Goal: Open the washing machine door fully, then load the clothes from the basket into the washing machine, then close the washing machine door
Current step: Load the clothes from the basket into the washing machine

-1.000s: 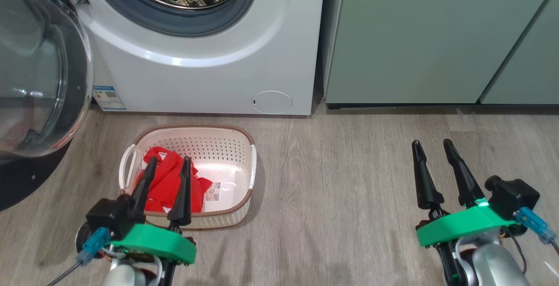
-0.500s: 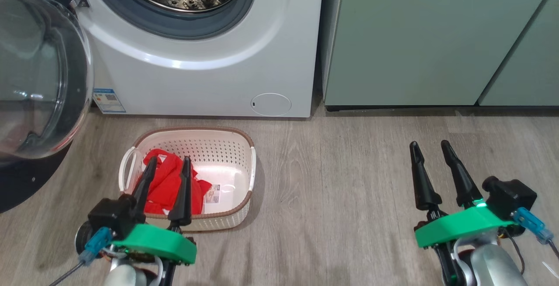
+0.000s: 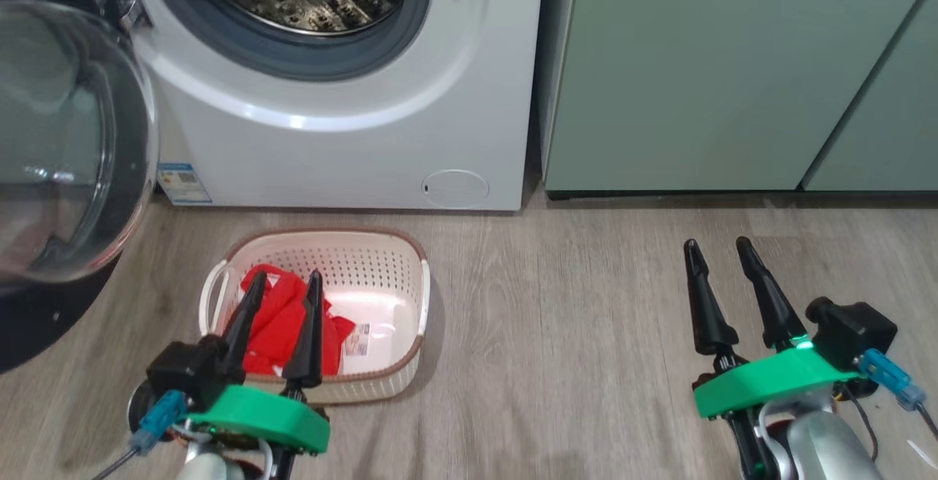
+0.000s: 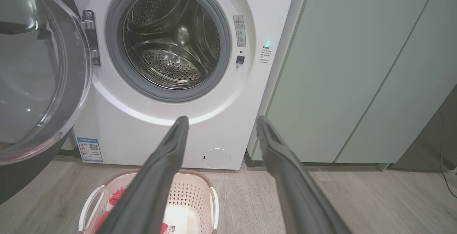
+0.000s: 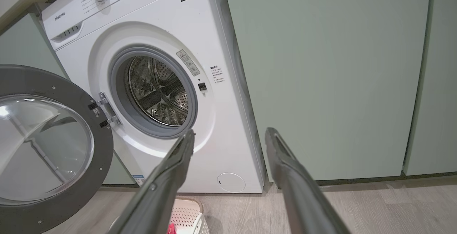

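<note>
Holding left gripper (image 3: pixel 287 276) wide, empty, lower left, overlapping clothes (image 3: pixel 278 319) in basket (image 3: pixel 366 264); right gripper (image 3: pixel 717 243) wide, empty, lower right. Showing washing machine door (image 3: pixel 66 143) open, upper left.

The head view looks steeply down at the floor (image 3: pixel 586 333), the washing machine (image 3: pixel 352 150) cut off at upper left. Both wrist views look forward from low down and share the machine's front, the right one obliquely, from farther off.

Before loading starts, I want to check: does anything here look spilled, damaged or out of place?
Nothing stands out. The washing machine door hangs open, the clothes lie bunched inside the basket, which stands upright before the washing machine.
</note>
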`<state>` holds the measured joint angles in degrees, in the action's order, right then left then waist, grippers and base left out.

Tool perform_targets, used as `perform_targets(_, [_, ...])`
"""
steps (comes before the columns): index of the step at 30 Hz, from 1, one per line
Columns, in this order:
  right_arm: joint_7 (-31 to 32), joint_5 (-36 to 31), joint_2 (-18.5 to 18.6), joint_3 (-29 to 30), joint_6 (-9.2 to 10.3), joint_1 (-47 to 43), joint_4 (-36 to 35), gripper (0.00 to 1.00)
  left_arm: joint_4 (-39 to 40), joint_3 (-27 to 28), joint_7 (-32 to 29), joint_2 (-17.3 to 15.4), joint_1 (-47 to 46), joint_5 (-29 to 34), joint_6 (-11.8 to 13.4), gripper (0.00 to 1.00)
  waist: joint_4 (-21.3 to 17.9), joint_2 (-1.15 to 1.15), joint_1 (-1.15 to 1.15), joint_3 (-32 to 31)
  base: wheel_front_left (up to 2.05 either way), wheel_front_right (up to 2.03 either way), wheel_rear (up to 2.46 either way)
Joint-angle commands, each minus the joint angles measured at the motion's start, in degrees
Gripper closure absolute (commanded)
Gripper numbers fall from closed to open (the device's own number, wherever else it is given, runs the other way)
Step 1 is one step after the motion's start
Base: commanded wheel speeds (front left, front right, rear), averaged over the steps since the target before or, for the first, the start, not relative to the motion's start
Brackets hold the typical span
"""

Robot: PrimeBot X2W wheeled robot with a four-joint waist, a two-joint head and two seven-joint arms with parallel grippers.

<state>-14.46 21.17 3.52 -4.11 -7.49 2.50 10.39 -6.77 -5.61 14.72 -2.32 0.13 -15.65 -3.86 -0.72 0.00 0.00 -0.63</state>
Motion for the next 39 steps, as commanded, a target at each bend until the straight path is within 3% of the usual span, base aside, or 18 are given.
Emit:
perform_targets(1, [-0.5,-0.2,-0.2,-1.3,0.00,1.5,-1.8,0.00,1.9,1.8,0.3,-0.6,-2.0,-0.3,0.0,0.00,0.0,0.00,0.00,0.1,1.67,-1.67,0.00])
perform_targets(18, [-0.5,-0.2,-0.2,-1.1,0.00,1.7,-1.6,0.00,1.3,1.5,0.3,-0.6,-2.4,0.4,1.7,0.00,0.7,0.00,0.00,1.1,1.75,-1.75,0.00])
perform_targets(39, [-0.5,-0.1,-0.2,-1.3,0.00,1.7,-1.9,0.00,-0.6,1.4,0.3,-0.6,-2.5,-0.6,2.4,0.00,1.0,0.00,0.00,1.0,0.09,-0.09,0.00])
